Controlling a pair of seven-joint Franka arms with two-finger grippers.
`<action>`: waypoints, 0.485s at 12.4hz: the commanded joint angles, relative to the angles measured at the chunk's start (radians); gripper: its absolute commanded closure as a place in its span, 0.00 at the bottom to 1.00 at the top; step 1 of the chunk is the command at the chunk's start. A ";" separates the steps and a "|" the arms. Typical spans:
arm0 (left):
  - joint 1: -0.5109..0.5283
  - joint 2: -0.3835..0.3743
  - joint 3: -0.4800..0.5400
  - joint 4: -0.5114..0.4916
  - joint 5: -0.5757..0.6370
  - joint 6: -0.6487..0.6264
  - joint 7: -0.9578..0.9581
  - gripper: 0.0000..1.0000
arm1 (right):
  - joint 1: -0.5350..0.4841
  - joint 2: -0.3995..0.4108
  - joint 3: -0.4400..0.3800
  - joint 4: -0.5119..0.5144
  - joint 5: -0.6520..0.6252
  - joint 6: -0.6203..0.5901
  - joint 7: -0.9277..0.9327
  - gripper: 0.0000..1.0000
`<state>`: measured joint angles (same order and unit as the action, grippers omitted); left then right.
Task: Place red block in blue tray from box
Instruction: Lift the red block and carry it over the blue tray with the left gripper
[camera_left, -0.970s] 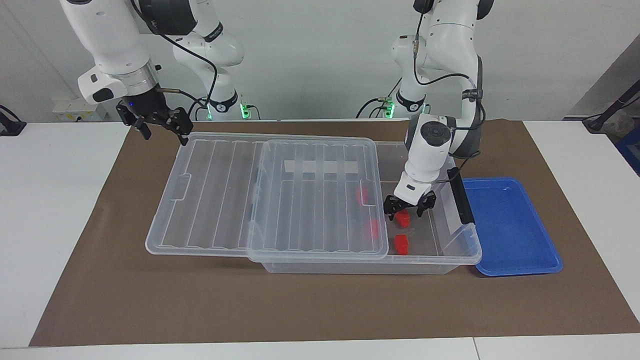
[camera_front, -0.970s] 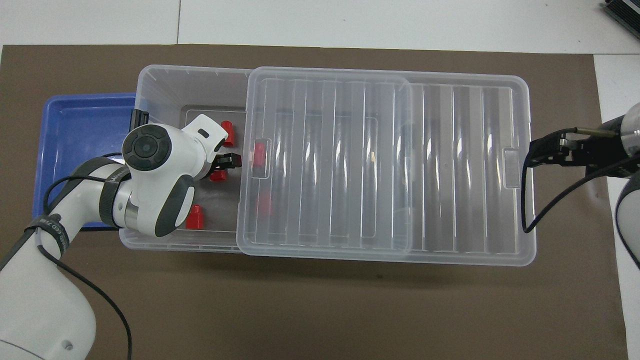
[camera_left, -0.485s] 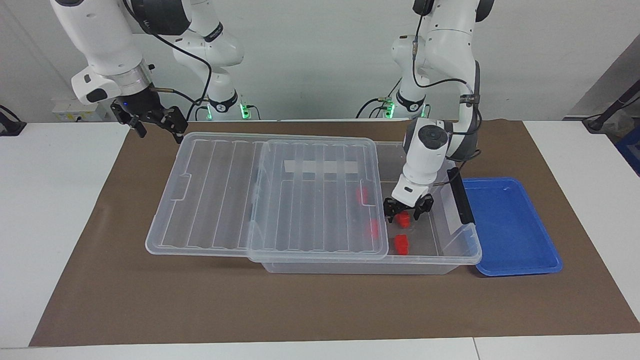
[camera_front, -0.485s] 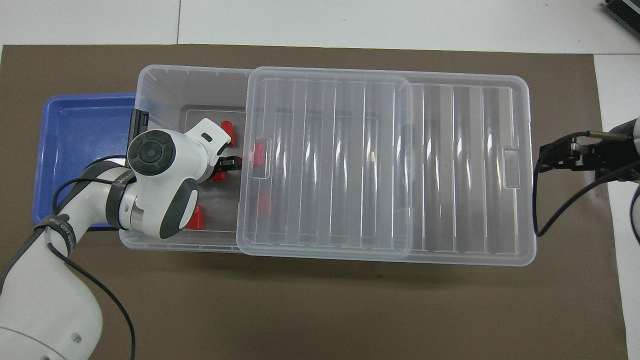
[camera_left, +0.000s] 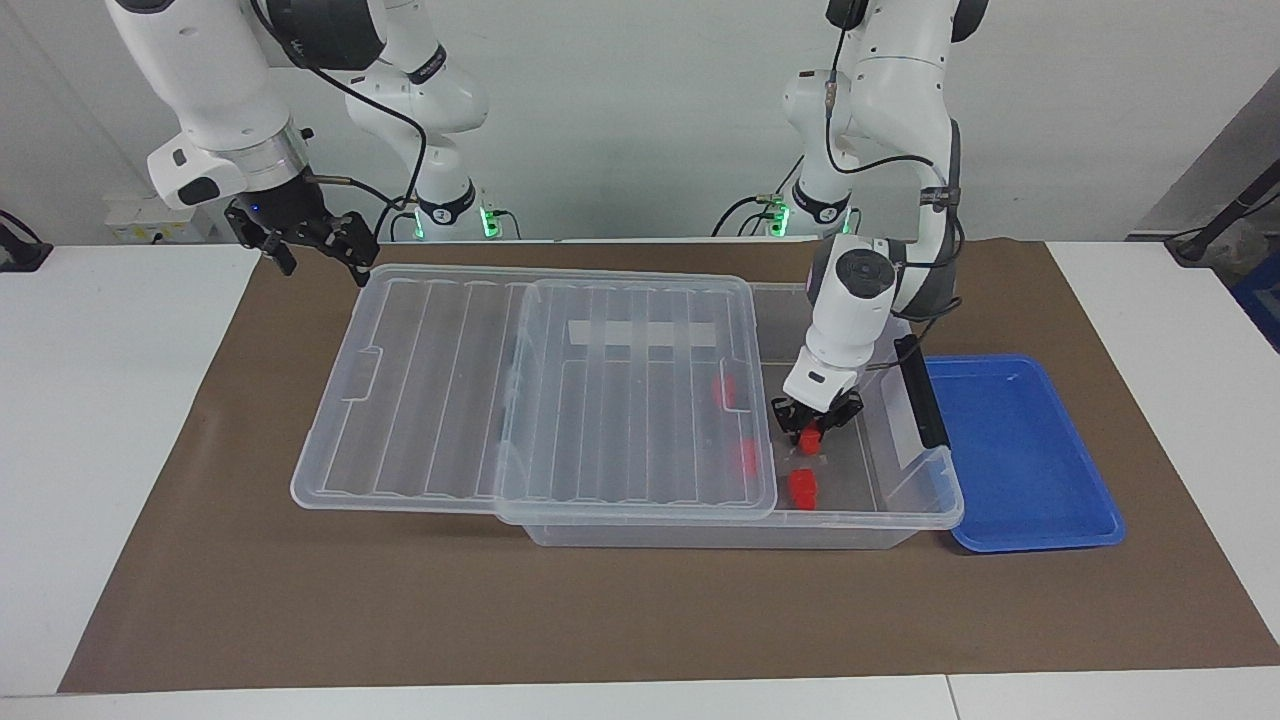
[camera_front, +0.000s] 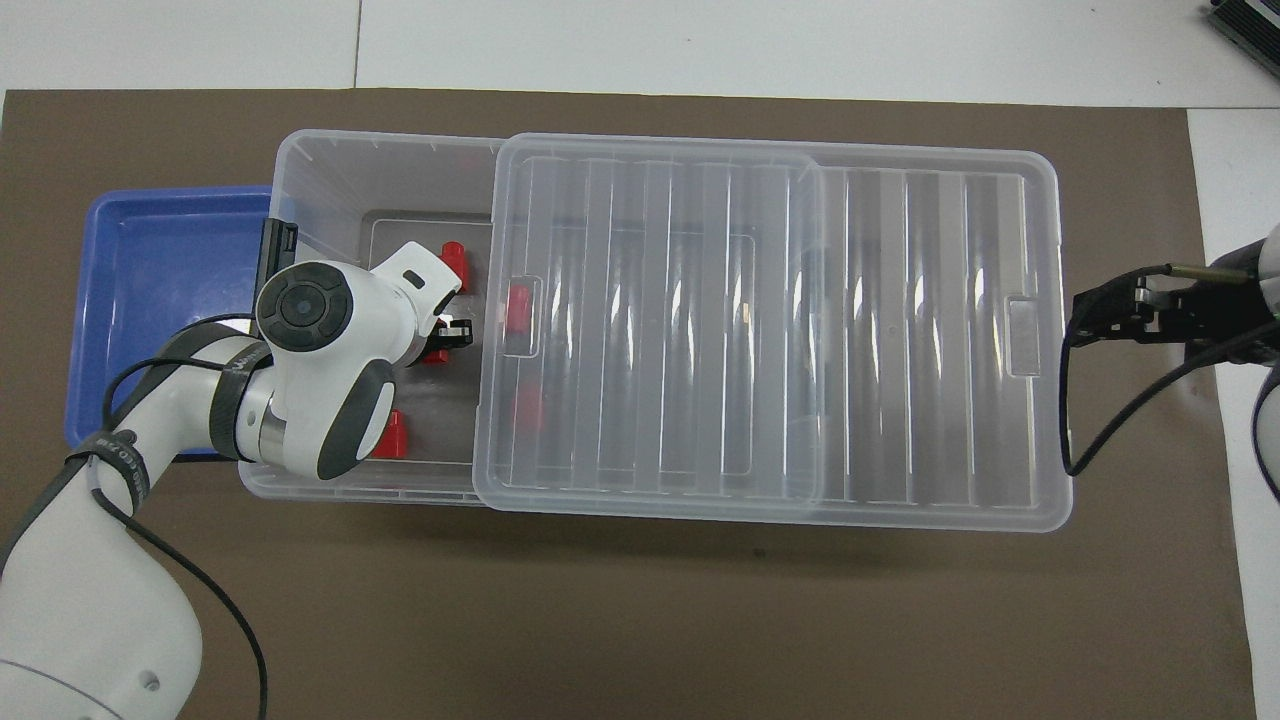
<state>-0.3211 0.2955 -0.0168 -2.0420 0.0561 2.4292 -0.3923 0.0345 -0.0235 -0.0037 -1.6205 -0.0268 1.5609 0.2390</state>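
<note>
Red block (camera_left: 810, 436) down inside box (camera_left: 900, 500), at open end toward left arm's end of table; pinched between fingertips of left gripper (camera_left: 812, 428), jaws narrowed tight onto it. Partly hidden under wrist in overhead view (camera_front: 436, 355).

Near to far from robots:
- Right gripper (camera_left: 318, 252) raised over mat (camera_left: 250, 560) just off lid's end, at right arm's end of table. Fingers spread wide, holding nothing. Arm waiting.
- Loose red block (camera_front: 392, 436) on box floor, nearest robots.
- Held block next, mid-floor.
- Third red block (camera_left: 803, 487) farther out, resting free.
- Two more red blocks (camera_left: 724, 391) (camera_left: 745, 457) under clear lid (camera_left: 600, 400), seen dimly through ribs.

Lid slid toward right arm's end, overhanging box there.

Blue tray (camera_left: 1030, 520) on mat, just beside box's open end; nothing red in it.
</note>
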 joint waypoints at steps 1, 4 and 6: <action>0.005 -0.016 0.004 0.063 0.016 -0.137 0.009 1.00 | -0.002 -0.019 -0.009 -0.016 0.010 -0.008 -0.020 0.00; 0.033 -0.061 0.006 0.219 0.002 -0.397 0.009 1.00 | -0.005 -0.019 -0.009 -0.015 0.010 -0.008 -0.020 0.00; 0.043 -0.075 0.011 0.365 -0.024 -0.595 0.010 1.00 | -0.005 -0.019 -0.009 -0.016 0.010 -0.007 -0.020 0.00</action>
<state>-0.2951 0.2409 -0.0065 -1.7962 0.0512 1.9983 -0.3923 0.0331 -0.0236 -0.0076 -1.6206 -0.0268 1.5609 0.2390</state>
